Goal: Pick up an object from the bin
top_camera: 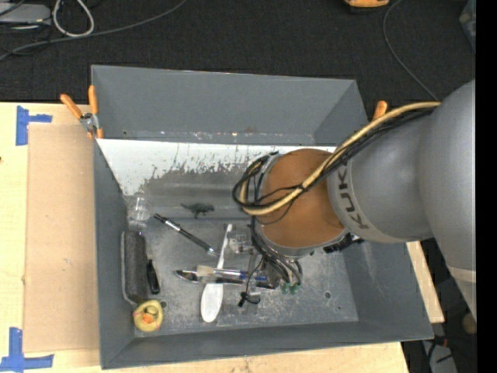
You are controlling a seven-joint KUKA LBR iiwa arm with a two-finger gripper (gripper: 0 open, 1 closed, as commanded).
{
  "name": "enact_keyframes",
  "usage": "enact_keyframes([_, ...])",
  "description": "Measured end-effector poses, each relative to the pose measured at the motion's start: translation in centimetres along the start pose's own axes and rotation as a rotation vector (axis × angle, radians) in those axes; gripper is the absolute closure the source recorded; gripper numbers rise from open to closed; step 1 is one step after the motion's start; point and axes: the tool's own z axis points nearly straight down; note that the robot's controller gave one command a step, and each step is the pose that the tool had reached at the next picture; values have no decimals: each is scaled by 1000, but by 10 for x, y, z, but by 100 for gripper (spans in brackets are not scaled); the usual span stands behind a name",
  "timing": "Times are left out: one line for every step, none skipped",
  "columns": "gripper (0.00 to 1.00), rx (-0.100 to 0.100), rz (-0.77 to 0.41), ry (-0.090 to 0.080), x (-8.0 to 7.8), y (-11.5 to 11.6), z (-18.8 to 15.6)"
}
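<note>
Where the arm (404, 177) comes in from the right, its orange-covered wrist hangs low over the middle of the grey bin (225, 107). The pincer (262, 280) sits at the right end of a silver pen (203, 273) lying crosswise mid-floor; apart or together, can't tell. Long dark bar (133, 264) along left wall. Black pen (183, 234) slanted, farther back. White oval piece (210, 303) just in front of silver pen. Yellow roll (147, 315) in front-left corner.
</note>
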Motion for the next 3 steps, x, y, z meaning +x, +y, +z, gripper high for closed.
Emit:
enact_keyframes([0, -1, 257, -4, 10, 2, 31])
enact_keyframes([100, -1, 264, 0, 16, 2, 36])
enact_keyframes([100, -1, 265, 0, 16, 2, 36])
